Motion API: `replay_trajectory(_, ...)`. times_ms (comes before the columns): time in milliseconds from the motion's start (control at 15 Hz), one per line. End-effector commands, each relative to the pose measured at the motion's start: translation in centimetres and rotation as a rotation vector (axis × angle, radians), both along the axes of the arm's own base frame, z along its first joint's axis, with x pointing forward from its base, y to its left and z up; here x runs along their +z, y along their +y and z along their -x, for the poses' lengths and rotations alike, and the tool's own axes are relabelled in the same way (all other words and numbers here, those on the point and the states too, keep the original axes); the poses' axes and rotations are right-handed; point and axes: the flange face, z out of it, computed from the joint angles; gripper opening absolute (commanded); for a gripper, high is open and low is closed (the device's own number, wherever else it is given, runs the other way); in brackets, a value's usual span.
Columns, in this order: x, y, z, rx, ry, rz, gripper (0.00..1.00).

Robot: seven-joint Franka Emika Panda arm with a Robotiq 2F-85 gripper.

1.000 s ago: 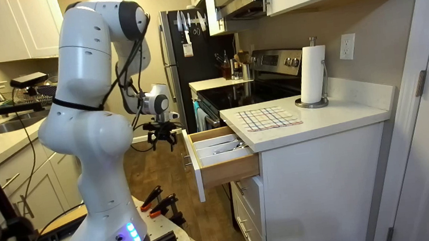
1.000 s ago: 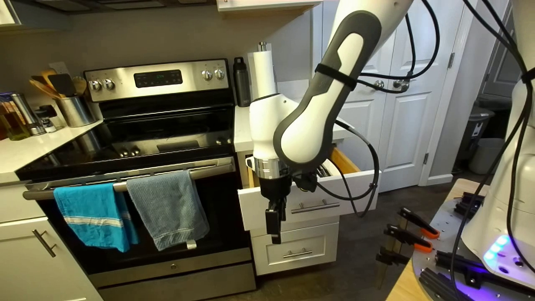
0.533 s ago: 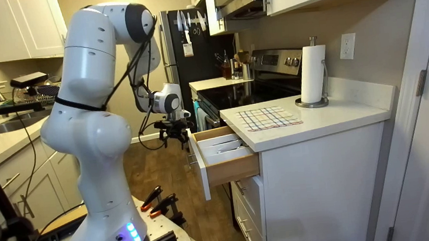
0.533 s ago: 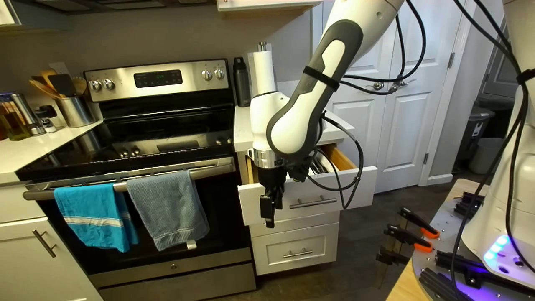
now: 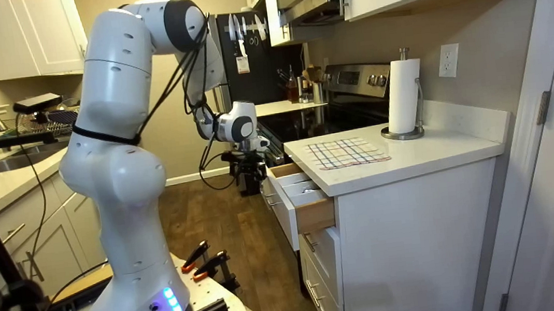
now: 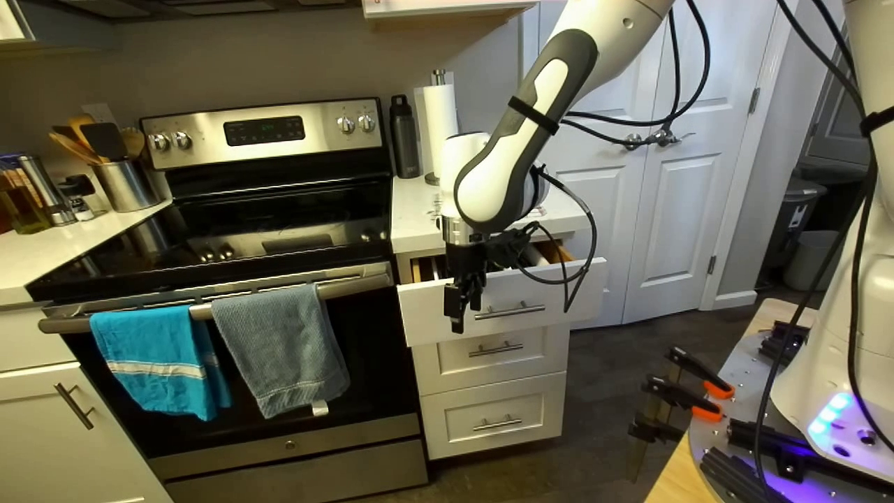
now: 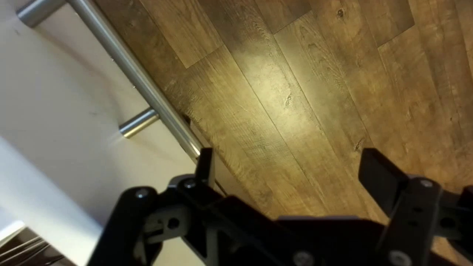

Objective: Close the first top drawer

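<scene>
The white top drawer stands partly pulled out below the counter; its front also shows in an exterior view. A white tray with metal utensils lies inside it. Its bar handle runs along the front and shows large in the wrist view. My gripper points down at the drawer front, towards the stove end. In the wrist view the gripper is open, with nothing between its fingers. One finger is beside the handle's end; whether they touch I cannot tell.
The counter with a checked cloth and paper towel roll is above the drawer. The stove with two towels on its oven handle is beside it. Two lower drawers are shut. Arm cables hang by the drawer front.
The drawer has slid inward and sticks out less than before. My gripper has moved towards the cabinet along with it and looks higher in an exterior view.
</scene>
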Motion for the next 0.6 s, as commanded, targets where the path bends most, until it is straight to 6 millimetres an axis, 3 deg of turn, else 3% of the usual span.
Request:
replay_trajectory(0, 3.6, -6.2, -2.5, -0.052, -0.069, -0.003, 1.00)
replay_trajectory(133, 6.0, -10.1, -4.1, -0.111, -0.119, -0.010, 1.00)
replay_trajectory(267, 7.9, -11.9, -4.5, -0.165, -0.146, -0.040, 1.00)
replay_trajectory(400, 9.2, -11.8, -3.8, -0.196, -0.143, -0.075, 1.00)
replay_trajectory(533, 9.9, -10.2, -2.3, -0.209, -0.115, -0.130, 1.00)
